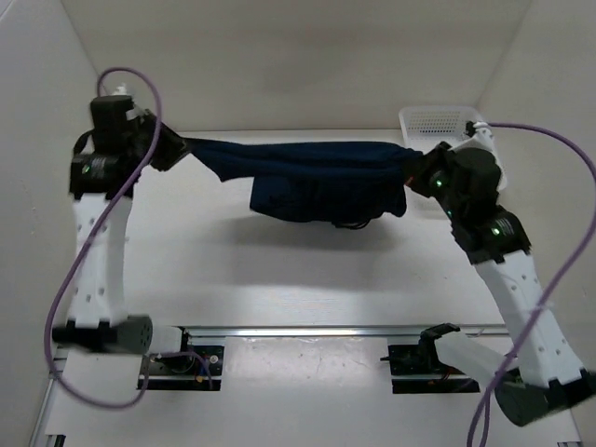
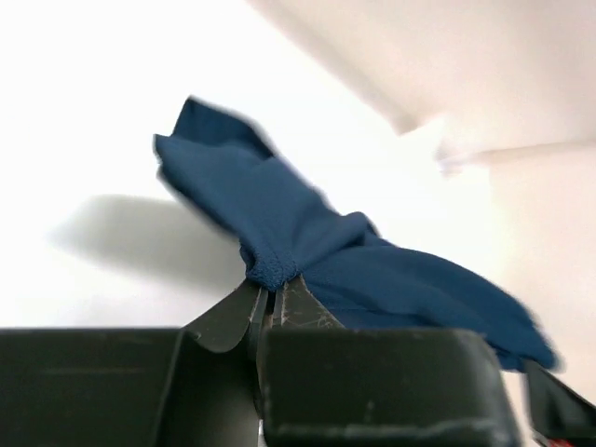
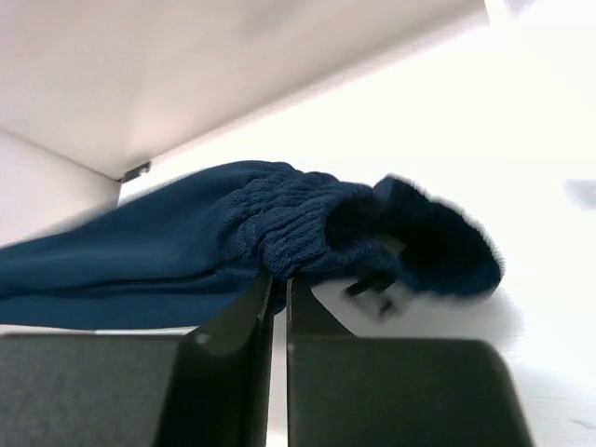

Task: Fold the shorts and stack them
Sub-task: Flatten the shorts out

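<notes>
Left claw (image 1: 173, 149) pinches one end of the shorts (image 1: 312, 177); right claw (image 1: 416, 170) pinches the waistband end.
Shorts hang bunched between them, sagging mid-span; both bites look thin, so pulling apart could slip cloth free; basket (image 1: 438, 121) just beyond the right claw might snag it.

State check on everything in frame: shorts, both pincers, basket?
shorts: strung between both pincers, middle sagging, bunched, not folded.
left pincer: shut on one end of the shorts.
right pincer: shut on the ribbed waistband end.
basket: far right corner, partly hidden, contents unseen.
</notes>
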Robot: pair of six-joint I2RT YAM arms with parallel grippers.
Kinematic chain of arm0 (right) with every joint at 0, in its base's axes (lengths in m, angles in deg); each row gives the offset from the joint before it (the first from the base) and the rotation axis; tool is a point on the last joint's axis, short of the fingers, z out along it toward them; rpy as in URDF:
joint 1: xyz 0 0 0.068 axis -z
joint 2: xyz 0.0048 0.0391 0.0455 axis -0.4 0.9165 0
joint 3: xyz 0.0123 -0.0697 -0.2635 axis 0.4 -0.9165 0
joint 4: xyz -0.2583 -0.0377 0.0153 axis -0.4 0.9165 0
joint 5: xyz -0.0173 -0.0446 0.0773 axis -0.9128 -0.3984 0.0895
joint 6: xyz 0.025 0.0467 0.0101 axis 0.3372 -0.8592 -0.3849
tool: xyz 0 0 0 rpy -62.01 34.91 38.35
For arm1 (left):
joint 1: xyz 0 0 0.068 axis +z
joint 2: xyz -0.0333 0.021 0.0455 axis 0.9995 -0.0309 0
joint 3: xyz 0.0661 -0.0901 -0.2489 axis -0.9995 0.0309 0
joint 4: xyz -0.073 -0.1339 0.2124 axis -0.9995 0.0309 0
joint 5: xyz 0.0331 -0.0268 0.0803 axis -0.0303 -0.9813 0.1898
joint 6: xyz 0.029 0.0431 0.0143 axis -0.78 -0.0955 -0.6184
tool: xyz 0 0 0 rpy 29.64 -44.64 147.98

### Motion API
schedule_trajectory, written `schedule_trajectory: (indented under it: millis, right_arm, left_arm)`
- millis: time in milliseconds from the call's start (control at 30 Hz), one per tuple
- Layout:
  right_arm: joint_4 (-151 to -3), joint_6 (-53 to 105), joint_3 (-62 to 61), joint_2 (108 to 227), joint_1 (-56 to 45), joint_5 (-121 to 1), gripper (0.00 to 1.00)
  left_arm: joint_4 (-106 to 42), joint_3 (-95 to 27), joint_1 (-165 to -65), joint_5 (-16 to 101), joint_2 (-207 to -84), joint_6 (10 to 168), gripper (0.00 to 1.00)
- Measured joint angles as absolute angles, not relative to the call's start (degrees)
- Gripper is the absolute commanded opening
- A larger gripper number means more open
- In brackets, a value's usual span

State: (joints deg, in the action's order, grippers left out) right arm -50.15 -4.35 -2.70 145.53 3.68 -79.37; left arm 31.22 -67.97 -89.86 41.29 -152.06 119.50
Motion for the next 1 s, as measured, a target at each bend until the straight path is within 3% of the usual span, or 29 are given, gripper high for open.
schedule_trajectory:
  millis: [200,400,567,800,1000]
  right_arm:
    - [-43.0,2.45,1.65,134.38,3.68,-75.54,0.0]
    - [-35.96,6.54,12.75,129.83,3.57,-67.67,0.0]
    - [-31.51,7.54,19.64,126.75,3.57,-63.78,0.0]
    - [-28.29,8.35,20.75,128.87,3.57,-64.7,0.0]
    - [-31.46,10.47,9.96,139.91,3.59,-68.59,0.0]
  left_arm:
    - [31.33,-74.04,-90.08,42.1,-134.0,122.46,0.1]
    - [37.36,-95.86,-90.28,45.24,-132.23,122.5,0.1]
    - [41.84,-104.77,-90.28,46.05,-131.84,121.8,0.1]
    - [43.54,-97.58,-90.3,47.36,-132.52,119.96,0.1]
    - [37.77,-77.85,-89.86,48.65,-139.53,117.08,0.1]
